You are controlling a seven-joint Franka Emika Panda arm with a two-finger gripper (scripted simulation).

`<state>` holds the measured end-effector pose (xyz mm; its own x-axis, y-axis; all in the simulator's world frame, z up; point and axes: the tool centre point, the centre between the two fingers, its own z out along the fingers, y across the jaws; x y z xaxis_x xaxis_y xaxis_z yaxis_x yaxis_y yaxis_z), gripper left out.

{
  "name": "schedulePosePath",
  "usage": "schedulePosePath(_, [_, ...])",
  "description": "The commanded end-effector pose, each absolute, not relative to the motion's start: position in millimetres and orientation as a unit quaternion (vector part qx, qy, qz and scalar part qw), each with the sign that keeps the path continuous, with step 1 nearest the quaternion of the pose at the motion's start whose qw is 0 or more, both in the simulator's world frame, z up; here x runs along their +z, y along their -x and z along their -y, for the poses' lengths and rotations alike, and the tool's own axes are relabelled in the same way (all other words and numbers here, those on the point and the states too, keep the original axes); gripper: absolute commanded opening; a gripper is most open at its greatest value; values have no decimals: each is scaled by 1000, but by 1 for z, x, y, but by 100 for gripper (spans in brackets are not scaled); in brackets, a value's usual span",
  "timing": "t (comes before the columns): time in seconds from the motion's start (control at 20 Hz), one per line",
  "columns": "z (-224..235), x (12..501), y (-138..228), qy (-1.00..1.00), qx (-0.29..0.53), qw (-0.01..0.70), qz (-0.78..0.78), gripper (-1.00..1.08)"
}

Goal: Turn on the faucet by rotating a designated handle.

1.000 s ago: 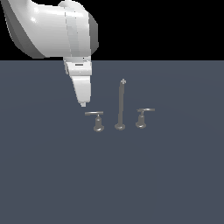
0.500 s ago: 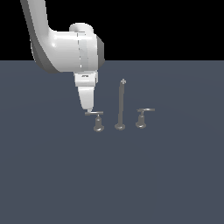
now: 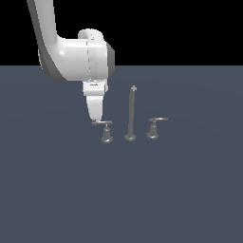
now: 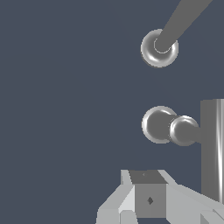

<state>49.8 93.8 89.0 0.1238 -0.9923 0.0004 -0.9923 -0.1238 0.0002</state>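
Observation:
The faucet is a small grey metal set on a dark floor, with a tall thin spout (image 3: 131, 113) between two low levers. The handle (image 3: 103, 123) stands on the exterior view's left, its straight bar lying level on a short post. My gripper (image 3: 96, 118) points down, shut, its tip against the bar's left end and holding nothing. In the wrist view the handle's base (image 4: 157, 124) and bar (image 4: 212, 148) lie just beyond my gripper (image 4: 148, 199), and the spout (image 4: 160, 47) is farther off.
A second lever (image 3: 154, 127) with a slightly curved bar stands on the exterior view's right of the spout. The white arm (image 3: 71, 57) rises above and to the exterior view's left of the handle. The flat dark floor (image 3: 121, 199) spreads all around.
The gripper has come down and a little toward the exterior view's right, ending at the bar's left end. The arm's upper links have swung upright. The bar shows no clear turn.

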Motion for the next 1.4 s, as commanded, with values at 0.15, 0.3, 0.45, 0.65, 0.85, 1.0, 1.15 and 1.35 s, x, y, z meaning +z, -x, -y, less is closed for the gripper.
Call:
schedulePosePath(0.15, [-97, 89, -44, -750, 0, 0, 662, -100])
schedulePosePath(0.3, [-101, 89, -34, -750, 0, 0, 662, -100])
schedulePosePath(0.45, [-105, 89, -24, -750, 0, 0, 662, -100])
schedulePosePath(0.65, [-110, 89, -14, -750, 0, 0, 662, -100])
schedulePosePath(0.85, [-102, 89, -13, -748, 3, -3, 664, -100])
schedulePosePath(1.0, [-100, 89, -3, -748, 2, -2, 664, -100])
schedulePosePath(1.15, [-98, 89, 7, -749, 1, -1, 663, -100])
schedulePosePath(1.35, [-96, 89, 20, -749, 0, 0, 662, -100])
